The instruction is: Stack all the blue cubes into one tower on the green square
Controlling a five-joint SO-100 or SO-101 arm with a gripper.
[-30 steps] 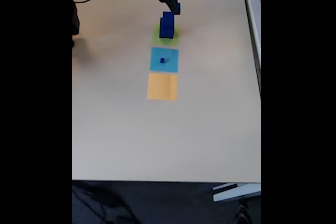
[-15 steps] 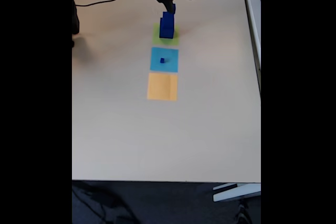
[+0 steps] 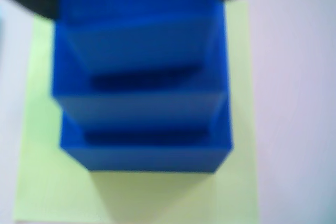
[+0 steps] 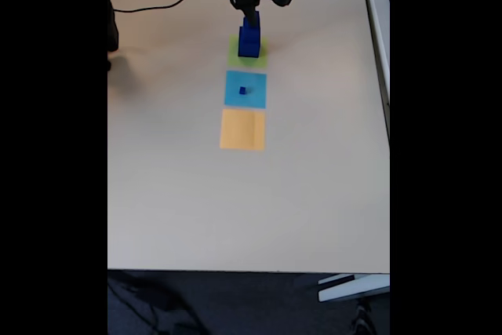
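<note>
The gripper hangs directly above the tower of blue cubes on the green square, pinching a small cube at its top, as far as the fixed view tells; three stepped cubes show in the wrist view; one tiny blue cube sits on the light-blue square, nearer the camera; the orange square is bare.

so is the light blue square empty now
No, a tiny blue cube sits on the light-blue square in the fixed view.
</note>
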